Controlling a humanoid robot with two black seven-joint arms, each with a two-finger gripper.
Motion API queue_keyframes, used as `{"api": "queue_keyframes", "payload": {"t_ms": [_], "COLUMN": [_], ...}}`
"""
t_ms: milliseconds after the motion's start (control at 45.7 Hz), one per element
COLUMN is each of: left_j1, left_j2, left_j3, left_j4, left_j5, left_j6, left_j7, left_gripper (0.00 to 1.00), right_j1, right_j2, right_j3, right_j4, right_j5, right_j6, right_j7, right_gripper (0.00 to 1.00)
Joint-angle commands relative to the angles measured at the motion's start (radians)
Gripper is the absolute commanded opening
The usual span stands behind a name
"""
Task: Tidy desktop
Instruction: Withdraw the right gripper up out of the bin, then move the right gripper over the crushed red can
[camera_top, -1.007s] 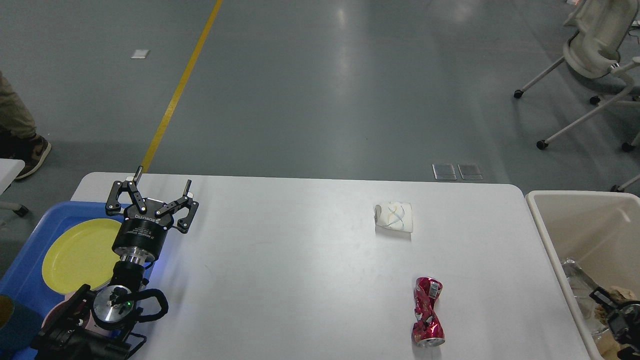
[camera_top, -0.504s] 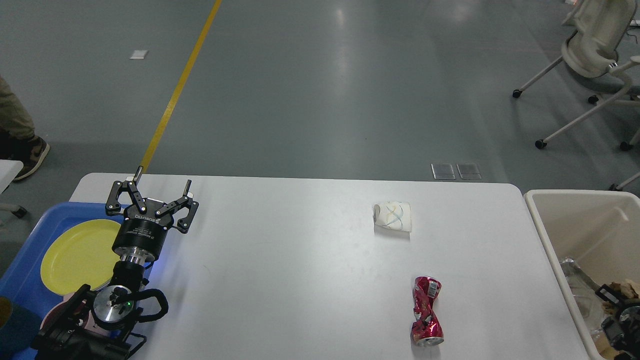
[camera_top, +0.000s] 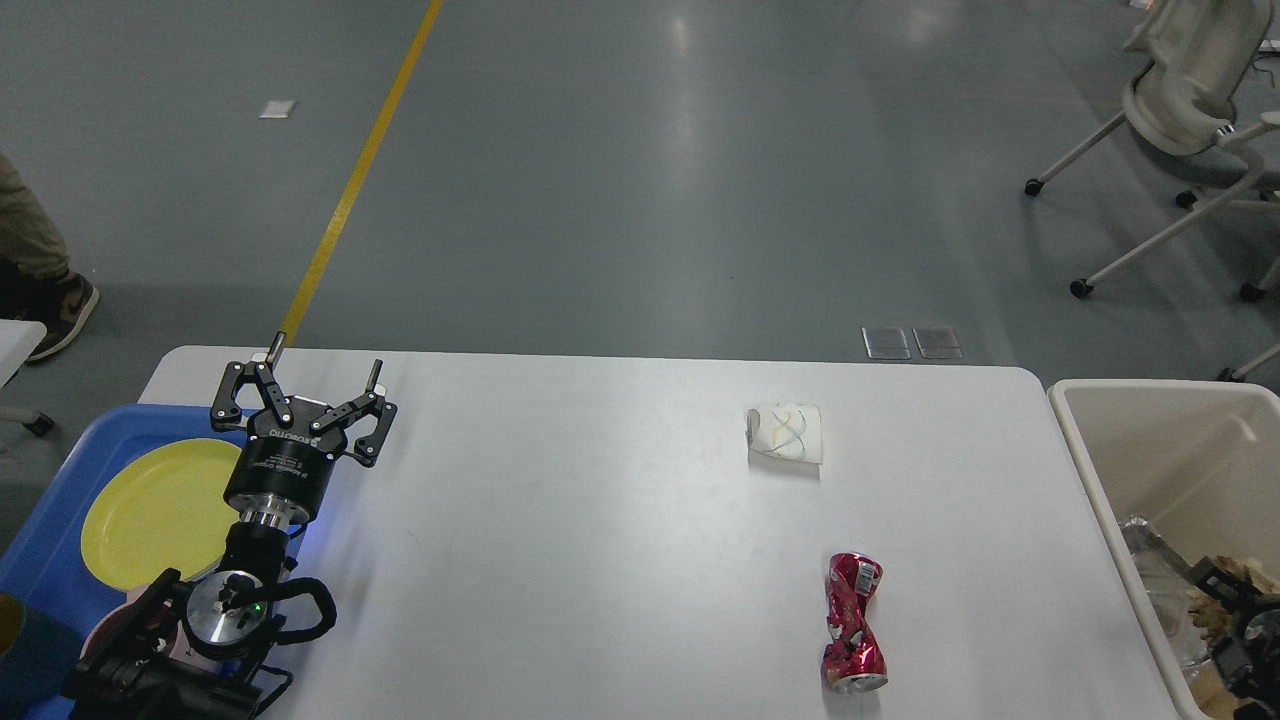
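The white desktop (camera_top: 600, 540) fills the lower part of the head view. On its right half lie a crushed red can (camera_top: 853, 625) near the front and a flattened white paper cup (camera_top: 787, 432) further back. My left gripper (camera_top: 326, 357) stands open and empty above the desktop's far left, beside the blue tray, far from both items. My right gripper (camera_top: 1243, 625) shows only as a dark shape inside the beige bin at the lower right corner, and its fingers cannot be told apart.
A blue tray (camera_top: 40, 545) at the left edge holds a yellow plate (camera_top: 160, 510). A beige bin (camera_top: 1085, 450) with crumpled rubbish stands against the desktop's right edge. Office chairs (camera_top: 1190, 100) stand on the floor at the far right. A person's foot (camera_top: 60, 300) is at the left.
My right arm has risen slightly and its gripper has opened wide inside the bin. The left arm, the can and the cup have stayed put.
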Motion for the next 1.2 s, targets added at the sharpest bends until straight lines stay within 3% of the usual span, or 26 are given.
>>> {"api": "queue_keyframes", "payload": {"t_ms": [0,350,504,613,832,985,1182], "left_j1": [0.000,0.000,0.000,0.000,0.000,0.000,0.000], "left_j2": [0.000,0.000,0.000,0.000,0.000,0.000,0.000], "left_j3": [0.000,0.000,0.000,0.000,0.000,0.000,0.000], "left_j4": [0.000,0.000,0.000,0.000,0.000,0.000,0.000], "left_j5": [0.000,0.000,0.000,0.000,0.000,0.000,0.000], "left_j6": [0.000,0.000,0.000,0.000,0.000,0.000,0.000], "left_j7": [0.000,0.000,0.000,0.000,0.000,0.000,0.000], "left_gripper": [0.96,0.96,0.96,0.96,0.96,0.96,0.96], "right_j1": [0.006,0.176,0.355,0.565,0.986,1.288,1.561], "right_j2": [-0.006,-0.109,-0.153,-0.190,-0.268,-0.207,-0.077], "right_j3": [-0.004,-0.011,-0.014,-0.014,-0.077,-0.218,-0.269], "right_j4": [0.001,0.015,0.085,0.246,0.712,0.990,1.183], "right_j5": [-0.001,-0.015,-0.107,-0.277,-0.462,-0.459,-0.451], "right_j6": [0.025,0.276,0.405,0.470,0.533,0.618,0.793], "right_j7": [0.001,0.000,-0.003,-0.008,-0.092,-0.096,-0.097], "right_gripper": [1.00,1.00,1.00,1.00,1.00,1.00,1.00]}}
